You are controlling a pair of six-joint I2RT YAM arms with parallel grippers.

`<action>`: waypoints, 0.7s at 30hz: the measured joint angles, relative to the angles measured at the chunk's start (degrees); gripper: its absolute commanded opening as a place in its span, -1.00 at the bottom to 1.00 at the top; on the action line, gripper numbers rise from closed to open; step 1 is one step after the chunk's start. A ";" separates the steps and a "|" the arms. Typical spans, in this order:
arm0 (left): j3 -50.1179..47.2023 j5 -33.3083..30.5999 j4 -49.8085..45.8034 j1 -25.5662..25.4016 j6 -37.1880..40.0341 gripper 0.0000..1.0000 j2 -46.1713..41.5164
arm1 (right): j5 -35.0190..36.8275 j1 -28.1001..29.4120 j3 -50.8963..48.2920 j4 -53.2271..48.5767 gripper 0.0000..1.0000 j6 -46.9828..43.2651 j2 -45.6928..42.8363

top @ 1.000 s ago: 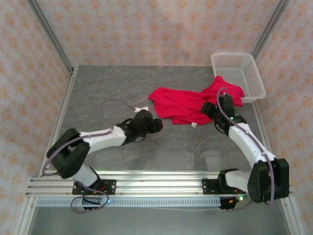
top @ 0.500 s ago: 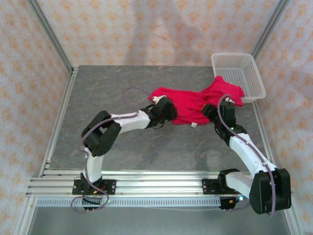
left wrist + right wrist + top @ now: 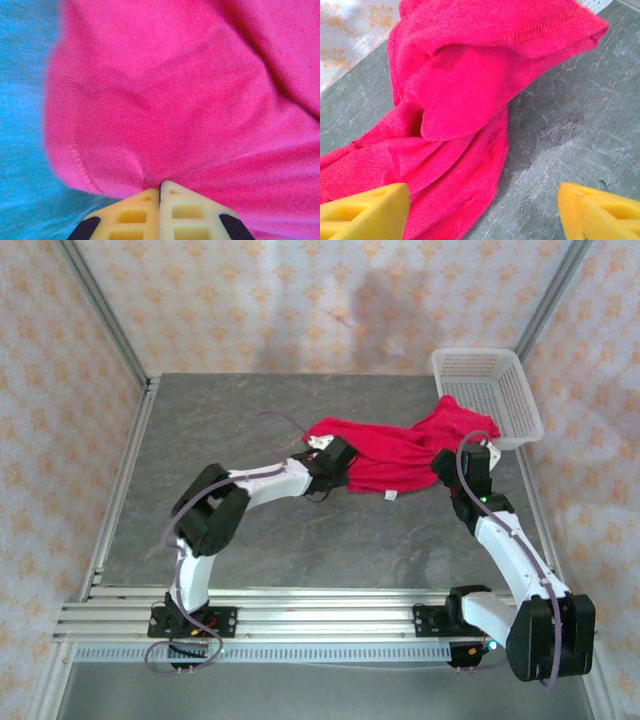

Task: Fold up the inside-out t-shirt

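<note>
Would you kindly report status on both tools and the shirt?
Left tool shut on bright red cloth t-shirt. Right tool open above it. Shirt's right end against white plastic basket.

The t-shirt (image 3: 400, 455) is soft red cloth, matt, with a fine knit grain and stitched hems. The tabletop (image 3: 250, 410) looks like grey veined stone, matt. At two o'clock stands a white plastic lattice basket (image 3: 520, 400). At six o'clock run brushed metal rails (image 3: 320, 620). The finger pads (image 3: 365, 210) are yellow and matt.
</note>
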 measured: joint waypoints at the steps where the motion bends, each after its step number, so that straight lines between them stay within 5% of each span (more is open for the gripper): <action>1: -1.84 -0.81 -1.25 0.70 -0.13 -1.00 -3.43 | -0.20 0.00 0.22 -0.20 0.56 -0.15 -0.31; 8: -13.75 -2.84 -5.51 8.94 0.98 -1.00 -24.00 | -6.62 0.57 2.78 -2.86 0.43 1.68 0.57; 21: -26.21 -2.08 -11.28 17.11 6.43 -1.00 -38.88 | -6.91 11.41 13.07 -6.19 0.61 4.20 14.45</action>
